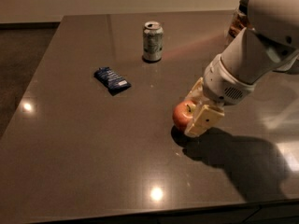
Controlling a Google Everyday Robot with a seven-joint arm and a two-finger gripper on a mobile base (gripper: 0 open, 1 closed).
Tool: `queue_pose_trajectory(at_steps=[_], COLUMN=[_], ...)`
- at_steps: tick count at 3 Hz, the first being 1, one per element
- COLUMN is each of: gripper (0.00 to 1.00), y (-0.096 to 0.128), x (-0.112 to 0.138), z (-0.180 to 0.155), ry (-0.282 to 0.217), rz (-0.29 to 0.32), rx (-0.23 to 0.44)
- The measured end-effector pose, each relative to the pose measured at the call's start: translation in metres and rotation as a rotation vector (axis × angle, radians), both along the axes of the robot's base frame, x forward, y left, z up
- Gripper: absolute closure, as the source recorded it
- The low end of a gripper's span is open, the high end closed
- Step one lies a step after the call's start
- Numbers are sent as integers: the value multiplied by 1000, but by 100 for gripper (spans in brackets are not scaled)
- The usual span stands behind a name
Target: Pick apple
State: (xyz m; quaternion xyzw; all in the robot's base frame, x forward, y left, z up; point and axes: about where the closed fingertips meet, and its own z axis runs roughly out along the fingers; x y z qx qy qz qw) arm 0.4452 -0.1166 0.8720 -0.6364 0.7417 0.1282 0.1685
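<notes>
Dark brown, glossy tabletop (79, 143) fills most of the camera view, with a pale wall along the top edge and darker floor at the left. Round red-orange apple (180, 116) with a yellowish top rests upright on the table surface, right of centre and towards the near edge. Two-finger gripper (190, 116) is positioned at the apple, low over the table. Its cream-coloured fingers (204, 119) are spread to roughly the width of the fruit: one lies on the near side and covers the apple's right flank, the other lies on the far side. The apple sits partly between them. Contact between finger and fruit cannot be confirmed, and the apple is not lifted. White, rounded robot arm (254, 55) descends to the gripper from the upper right corner and casts a broad shadow (233, 157) on the table beside and in front of the apple. Dark blue rectangular snack packet (112, 80) lies flat, well apart, to the left and farther back. Silver-green soda can (153, 42) stands upright beyond it, near the far edge.
</notes>
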Motion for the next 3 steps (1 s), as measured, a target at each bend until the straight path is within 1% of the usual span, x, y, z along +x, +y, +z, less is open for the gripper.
queue_pose_trajectory(at_steps=[1, 2, 3], gripper=[95, 100, 100], y=[-1, -5, -5], x=[6, 15, 15], z=[25, 84, 86], ry=[-9, -59, -63], rz=[-17, -31, -31], rx=[40, 111, 113])
